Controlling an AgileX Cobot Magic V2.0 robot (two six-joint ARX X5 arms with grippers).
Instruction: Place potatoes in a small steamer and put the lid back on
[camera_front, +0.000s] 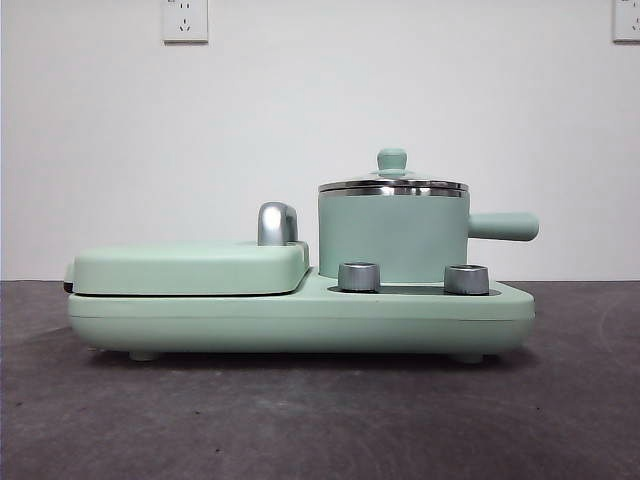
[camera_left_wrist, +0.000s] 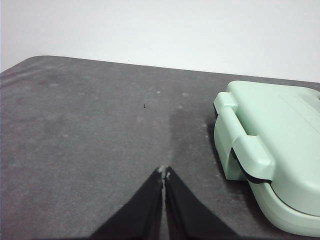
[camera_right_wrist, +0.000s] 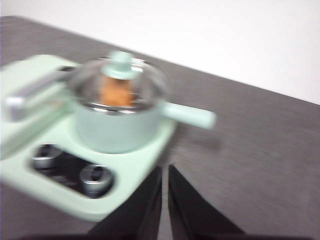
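Note:
The small steamer (camera_front: 393, 235) (camera_right_wrist: 117, 125), a mint-green pot with a side handle, stands on the right end of the mint-green cooker base (camera_front: 300, 315). The glass lid (camera_front: 392, 181) (camera_right_wrist: 119, 80) with its green knob sits on the pot. Through the glass in the blurred right wrist view, an orange-brown potato (camera_right_wrist: 116, 92) shows inside. My right gripper (camera_right_wrist: 165, 170) is shut and empty, short of the pot on the handle side. Over bare table beside the cooker's grill end, my left gripper (camera_left_wrist: 164, 172) is shut and empty. Neither arm appears in the front view.
A flat mint-green grill cover (camera_front: 190, 268) (camera_left_wrist: 280, 145) with a chrome handle (camera_front: 277, 223) fills the cooker's left half. Two steel knobs (camera_front: 359, 277) (camera_front: 466, 279) sit in front of the pot. Dark grey tabletop (camera_front: 300, 420) surrounds the cooker; a white wall stands behind.

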